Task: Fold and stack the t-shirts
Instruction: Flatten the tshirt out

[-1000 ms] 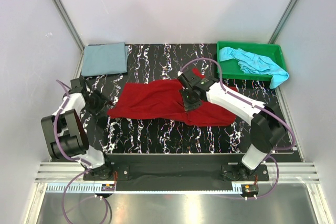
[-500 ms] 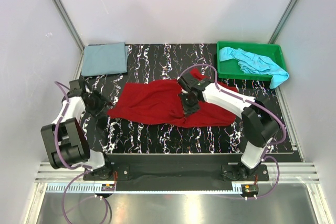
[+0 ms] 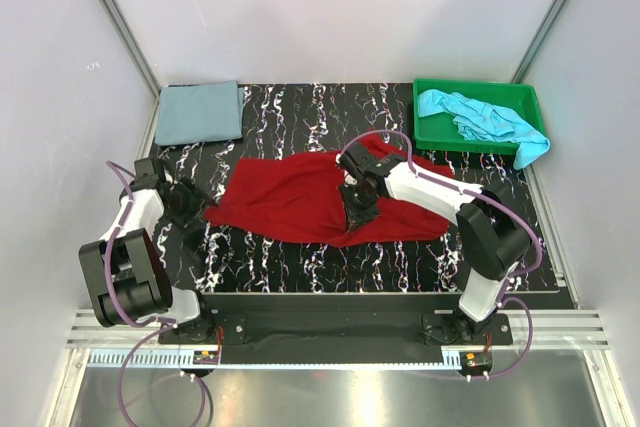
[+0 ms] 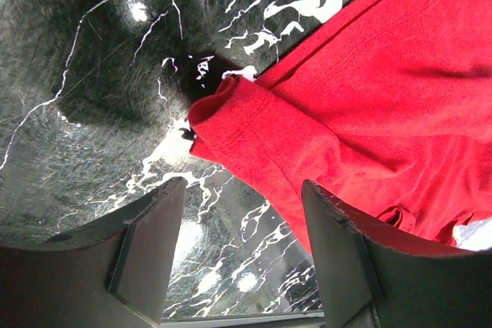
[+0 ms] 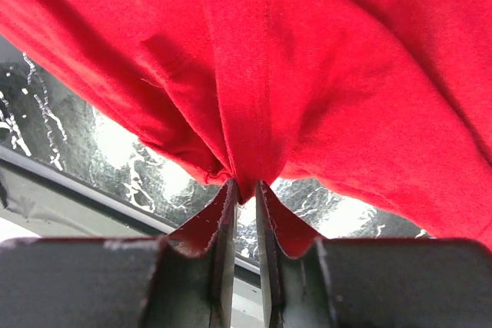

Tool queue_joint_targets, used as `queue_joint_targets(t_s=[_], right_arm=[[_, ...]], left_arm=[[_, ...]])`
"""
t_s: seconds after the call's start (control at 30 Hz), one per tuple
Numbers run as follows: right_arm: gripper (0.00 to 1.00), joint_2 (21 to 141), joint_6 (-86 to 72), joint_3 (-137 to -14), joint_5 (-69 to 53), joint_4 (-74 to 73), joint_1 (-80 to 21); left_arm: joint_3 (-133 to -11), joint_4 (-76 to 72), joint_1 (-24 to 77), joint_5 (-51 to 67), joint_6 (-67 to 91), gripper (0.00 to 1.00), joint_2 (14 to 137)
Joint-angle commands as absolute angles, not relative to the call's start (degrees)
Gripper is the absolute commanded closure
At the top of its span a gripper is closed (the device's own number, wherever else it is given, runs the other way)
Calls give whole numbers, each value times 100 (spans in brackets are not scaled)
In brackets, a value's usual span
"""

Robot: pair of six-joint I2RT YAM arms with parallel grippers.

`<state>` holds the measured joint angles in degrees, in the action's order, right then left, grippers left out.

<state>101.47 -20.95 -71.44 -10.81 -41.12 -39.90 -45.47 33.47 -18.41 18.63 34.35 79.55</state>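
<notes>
The red shirt [image 3: 300, 202] lay crumpled across the middle of the desk [image 3: 300, 257], stretching from 9 o'clock to 3 o'clock, unfolded and with rumpled edges. The right fingers [image 5: 221, 236] stood over its middle, near its front hem. Only a thin gap showed between them, and a pucker of red cloth was gathered in at their tips, with creases fanning up and away from that spot. From the wrist view the cloth hung lifted there, with the desk showing beneath it.

The left fingers [image 4: 150, 240] were spread wide at the shirt's 9 o'clock end, with nothing between them. They hovered just off a sleeve whose cuff lay flat on the dark marbled top. I could not tell whether they touched the desk.

The grey-blue shirt [image 3: 200, 113] sat folded flat in a neat rectangle at 10 o'clock, well apart from the red one. The turquoise shirt [image 3: 480, 119] lay bunched in the green tray [image 3: 500, 95] at 2 o'clock, with one end spilling over the tray's right rim.
</notes>
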Motion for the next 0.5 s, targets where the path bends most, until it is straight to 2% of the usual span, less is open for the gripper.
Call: queue_joint_targets(t_s=[0.0, 0.07, 0.13, 0.2, 0.47], right_arm=[[78, 10151, -2065, -7154, -1301, -3894, -3964], [77, 10151, -2074, -7146, -1440, -3850, -3964], [70, 10169, -2100, -7110, -1503, -3806, -3964], [67, 10239, -2092, -7102, -1573, -3806, -3964], [65, 10301, -2118, -7137, -1573, -3753, -3903]], left_arm=[[-4535, 3278, -1837, 2021, 3392, 33, 7831], [-4535, 3278, -1837, 2065, 3384, 33, 7814], [-4526, 3278, -1828, 2074, 3392, 33, 7796], [-4526, 3278, -1837, 2083, 3366, 33, 7761], [-4535, 3278, -1837, 2136, 3340, 33, 7778]])
